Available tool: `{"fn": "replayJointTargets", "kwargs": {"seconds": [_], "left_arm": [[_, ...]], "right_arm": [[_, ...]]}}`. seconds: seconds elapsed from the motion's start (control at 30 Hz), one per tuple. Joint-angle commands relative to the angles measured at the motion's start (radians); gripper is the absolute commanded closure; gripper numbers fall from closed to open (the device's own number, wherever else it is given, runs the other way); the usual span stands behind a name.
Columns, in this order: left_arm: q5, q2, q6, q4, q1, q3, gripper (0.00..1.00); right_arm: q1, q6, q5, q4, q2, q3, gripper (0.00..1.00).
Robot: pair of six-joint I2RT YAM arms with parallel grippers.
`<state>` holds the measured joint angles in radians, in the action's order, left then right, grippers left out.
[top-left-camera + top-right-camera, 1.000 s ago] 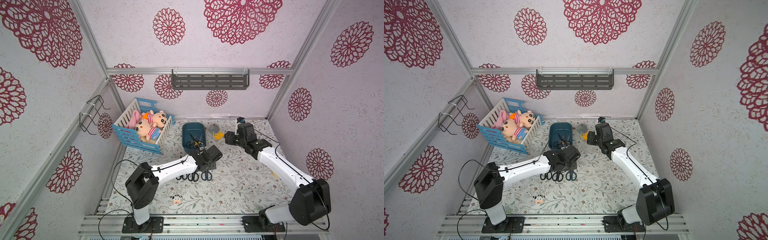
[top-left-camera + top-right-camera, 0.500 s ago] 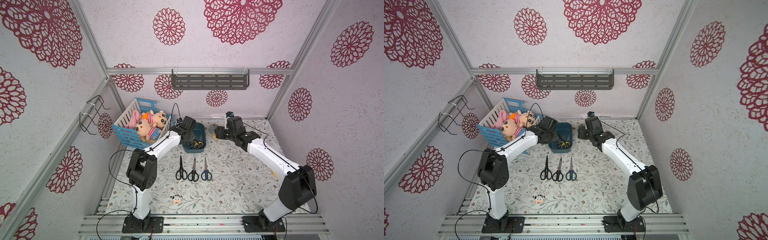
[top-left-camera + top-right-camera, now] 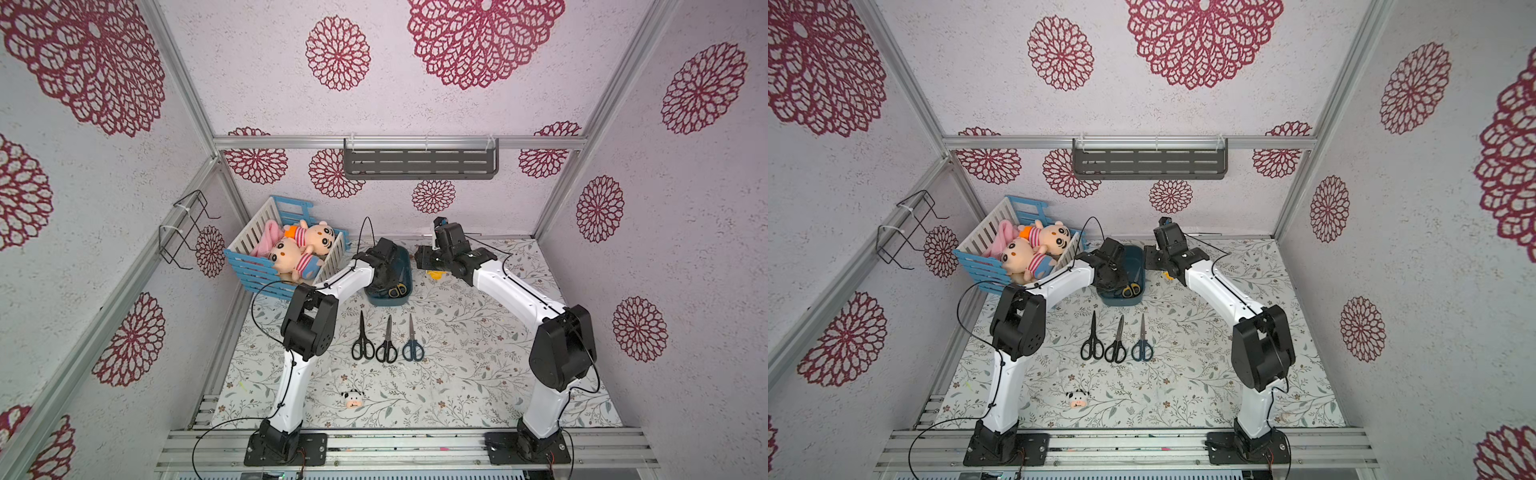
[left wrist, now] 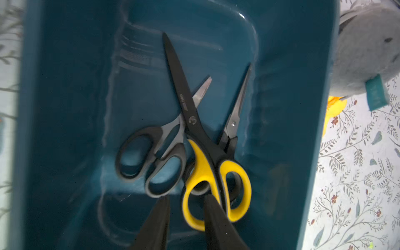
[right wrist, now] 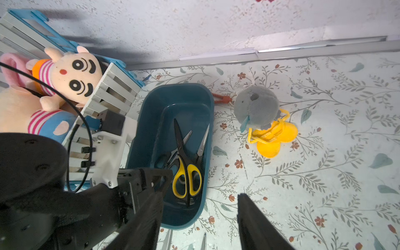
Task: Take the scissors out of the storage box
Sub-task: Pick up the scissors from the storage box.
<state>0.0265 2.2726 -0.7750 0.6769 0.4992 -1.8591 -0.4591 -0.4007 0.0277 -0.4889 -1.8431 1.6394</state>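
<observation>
The storage box [image 3: 390, 301] [image 3: 1121, 300] is a dark teal tub at the back of the mat. Three pairs of scissors lie crossed inside it: a yellow-and-black pair [image 4: 194, 129] on top, a smaller black-and-grey pair [image 4: 151, 155] and a black-handled pair [image 4: 236, 108] underneath. My left gripper [image 4: 186, 197] [image 3: 384, 278] is down in the box, slightly open. One finger [image 4: 216, 220] is above a yellow handle loop and the other outside it. Three more pairs [image 3: 387, 343] [image 3: 1116, 343] lie in a row on the mat. My right gripper [image 5: 199, 193] [image 3: 419, 257] hangs open beside the box's right side, holding nothing.
A blue-and-white slatted crate [image 3: 286, 257] with plush dolls stands just left of the box. A grey plush toy with yellow parts [image 5: 255, 106] lies to the box's right, under my right arm. A small cow toy [image 3: 352, 399] sits near the front. A grey shelf [image 3: 419, 164] hangs on the back wall.
My left gripper has left the row of scissors on the mat and reached back into the storage box. My right gripper has shifted left toward the box.
</observation>
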Motion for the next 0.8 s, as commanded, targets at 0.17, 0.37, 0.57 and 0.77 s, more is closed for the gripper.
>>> {"fn": "replayJointTargets", "kwargs": {"seconds": [0.17, 0.37, 0.57, 0.77], "left_arm": [[-0.034, 0.042, 0.038, 0.049, -0.009, 0.010, 0.75], [-0.081, 0.098, 0.069, 0.027, -0.011, 0.008, 0.78], [-0.094, 0.109, 0.105, 0.012, -0.008, 0.008, 0.78], [-0.101, 0.125, 0.073, 0.037, -0.030, 0.009, 0.95]], "right_arm": [[-0.006, 0.027, -0.012, 0.001, -0.016, 0.046, 0.40], [-0.005, 0.031, -0.021, 0.003, -0.034, 0.058, 0.39], [-0.005, 0.040, -0.026, -0.010, -0.058, 0.082, 0.39], [-0.006, 0.035, -0.031, -0.007, -0.068, 0.094, 0.39]]}}
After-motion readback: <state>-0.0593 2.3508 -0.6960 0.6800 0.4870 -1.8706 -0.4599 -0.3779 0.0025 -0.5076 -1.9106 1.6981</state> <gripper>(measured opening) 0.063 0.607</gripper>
